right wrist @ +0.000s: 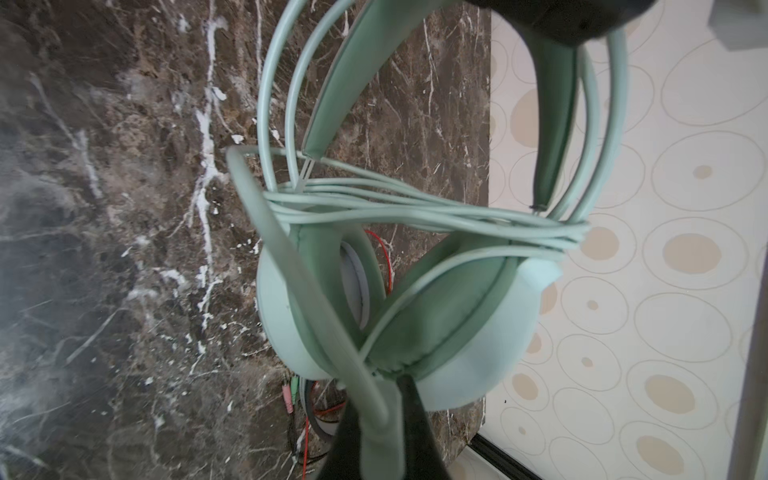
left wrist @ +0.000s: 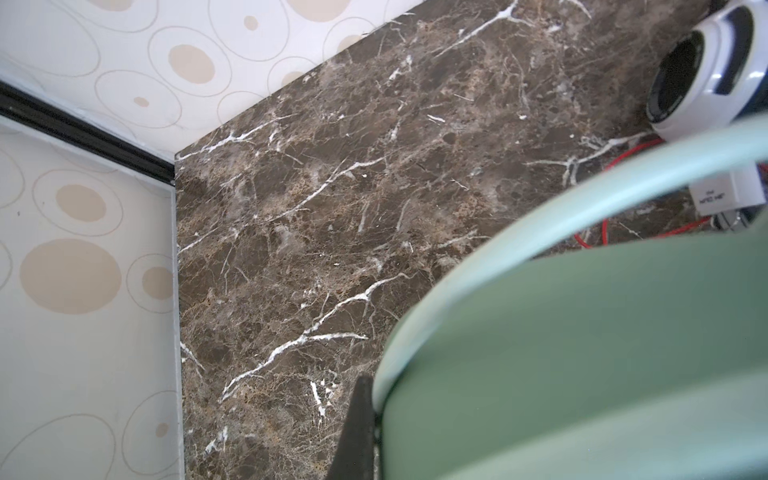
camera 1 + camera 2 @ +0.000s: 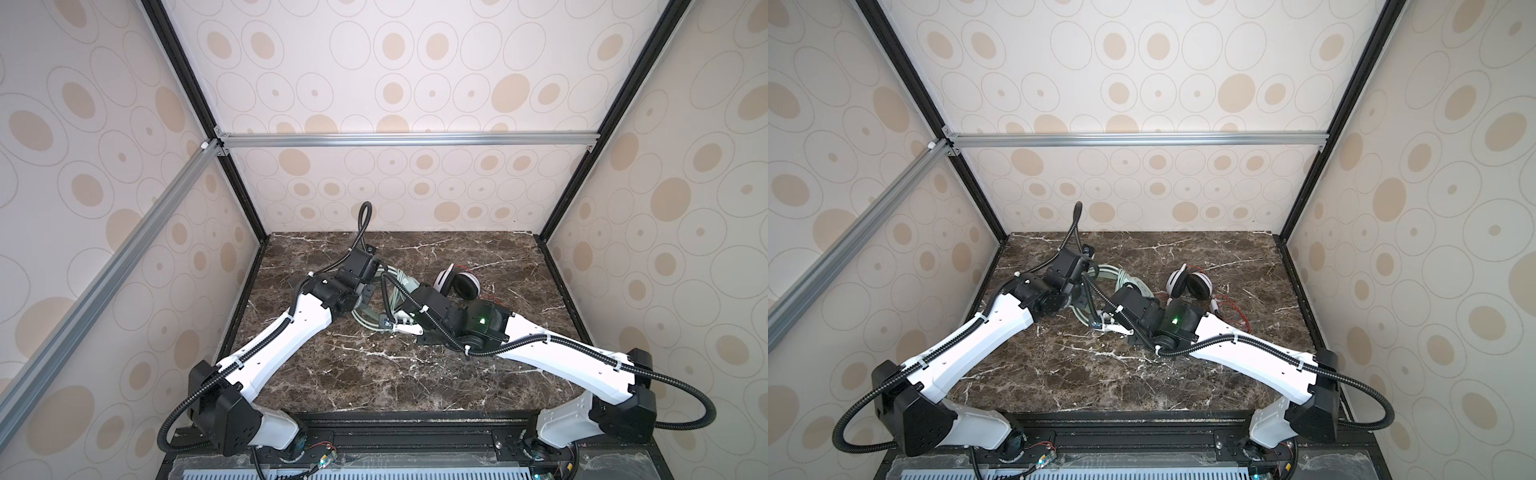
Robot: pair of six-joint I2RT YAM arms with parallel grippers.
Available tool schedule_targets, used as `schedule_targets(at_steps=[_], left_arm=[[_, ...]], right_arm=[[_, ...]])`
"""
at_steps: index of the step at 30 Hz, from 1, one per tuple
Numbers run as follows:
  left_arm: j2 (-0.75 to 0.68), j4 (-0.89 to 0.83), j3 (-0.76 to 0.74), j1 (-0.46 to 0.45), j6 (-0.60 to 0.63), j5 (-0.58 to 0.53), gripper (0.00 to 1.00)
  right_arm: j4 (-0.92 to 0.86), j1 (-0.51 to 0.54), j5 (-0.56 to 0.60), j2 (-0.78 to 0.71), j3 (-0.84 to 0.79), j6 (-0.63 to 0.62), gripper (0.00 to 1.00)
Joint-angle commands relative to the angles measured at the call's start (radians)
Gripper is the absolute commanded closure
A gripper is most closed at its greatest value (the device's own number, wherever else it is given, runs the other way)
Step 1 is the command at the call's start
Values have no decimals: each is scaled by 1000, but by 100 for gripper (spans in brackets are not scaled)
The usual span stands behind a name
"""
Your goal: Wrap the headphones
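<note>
Mint headset: just beside white headset, cable looped around it.
Left jaws: clamped on its headband.
Right jaws: clamped on cable.

Both arms reach in toward the middle, forearms low; the left arm bends at the wrist, its left gripper pinched tight on the band of the mint-green headphones; just beside it, nearer the base, the right gripper ends a stretched right arm, jaws clamped on the pale green cable; the two grippers sit near each other, not touching.
</note>
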Motion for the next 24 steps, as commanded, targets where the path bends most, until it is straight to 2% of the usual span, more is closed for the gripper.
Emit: schedule_targets(at_steps=[1,4,10,13,16,19,24], left_arm=[[13,26,13,-32,14,-71,100],[28,15,10,-45,13,-122,100],[-10,33,-13,-73,45,-121,100],[-44,61,-52,-91,87,-83,100],[-73,84,-91,-115,132,-62,100],[-97,104,-125,-145,179,-57,100],[-123,124,-166,-193,261,-29,100]], right_arm=[[-147,1,-62,-13,69,49,100],[-165,1,-44,-20,82,59,100],[-76,-21,37,-45,1,-11,100],[-65,-62,-12,-70,-28,-75,100],[-131,-94,-136,-81,-13,-173,100],[-160,-105,-194,-96,-20,-263,100],[-298,-133,-291,-47,46,-271,100]])
